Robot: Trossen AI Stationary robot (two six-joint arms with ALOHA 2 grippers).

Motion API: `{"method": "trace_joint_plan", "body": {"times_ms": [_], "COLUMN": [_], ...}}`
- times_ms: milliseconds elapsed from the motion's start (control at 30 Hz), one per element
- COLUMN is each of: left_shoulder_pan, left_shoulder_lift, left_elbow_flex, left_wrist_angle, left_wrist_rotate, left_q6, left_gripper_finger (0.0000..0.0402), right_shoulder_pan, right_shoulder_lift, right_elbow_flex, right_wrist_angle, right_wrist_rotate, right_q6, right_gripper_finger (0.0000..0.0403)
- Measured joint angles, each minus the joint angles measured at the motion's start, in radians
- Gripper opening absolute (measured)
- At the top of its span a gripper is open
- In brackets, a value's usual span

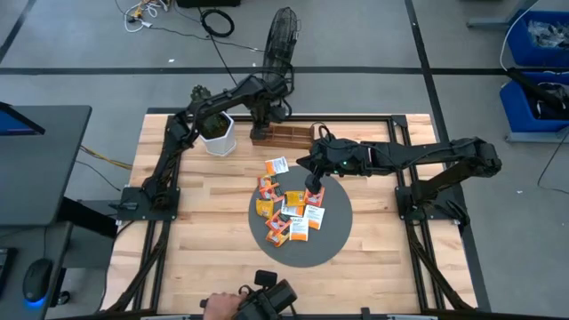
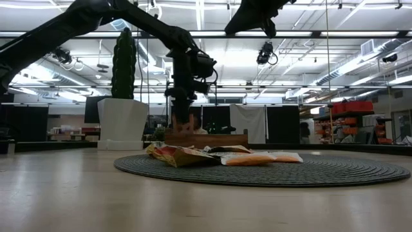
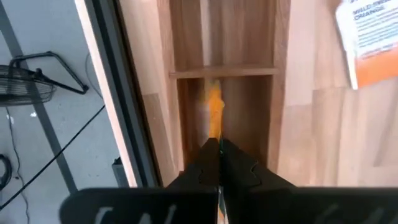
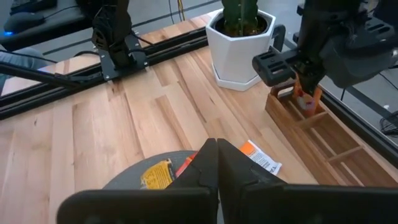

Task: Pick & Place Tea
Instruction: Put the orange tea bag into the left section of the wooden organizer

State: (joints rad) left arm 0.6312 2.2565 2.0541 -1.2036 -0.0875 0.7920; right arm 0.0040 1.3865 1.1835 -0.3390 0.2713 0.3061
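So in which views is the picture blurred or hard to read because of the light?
Low view: bright ceiling strips behind leave both arms as dark silhouettes, and the near table is soft. Left wrist view: the orange sachet in the left gripper is blurred. Right wrist view: the right gripper is soft, the white pot sharp. High view: even light.

Only readable print: a white-and-orange tea sachet (image 3: 367,40) lying on the bench beside the wooden tray (image 3: 224,37), seen in the left wrist view. Its label reads roughly "WILD SWEET ORANGE" in dark capitals; the first line is cut off at the edge, so that reading is partly a guess. Labels on the other sachets (image 1: 289,213) on the grey disc (image 1: 333,244) are too small to read.
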Motion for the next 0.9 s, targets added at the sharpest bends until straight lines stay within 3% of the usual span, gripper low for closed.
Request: {"method": "trace_joint_plan", "body": {"times_ms": [467,900], "left_shoulder_pan": [0.000,0.006], "left_shoulder_lift": [0.004,0.004], "left_elbow_flex": [0.000,0.000], "left_wrist_angle": [0.018,0.060], "left_wrist_rotate": [-0.004,-0.022], "left_q6": [0.004,0.003], "left_gripper_finger": [0.0006,0.0095], "right_shoulder_pan": [0.000,0.000], "right_shoulder_lift": [0.000,0.000], "right_elbow_flex": [0.000,0.000], "right_wrist_angle": [0.001,0.001], "right_wrist_rotate": [0.000,0.000], "right_q6": [-0.004,-0.005], "right_gripper_finger": [0.0000,0.0000]}}
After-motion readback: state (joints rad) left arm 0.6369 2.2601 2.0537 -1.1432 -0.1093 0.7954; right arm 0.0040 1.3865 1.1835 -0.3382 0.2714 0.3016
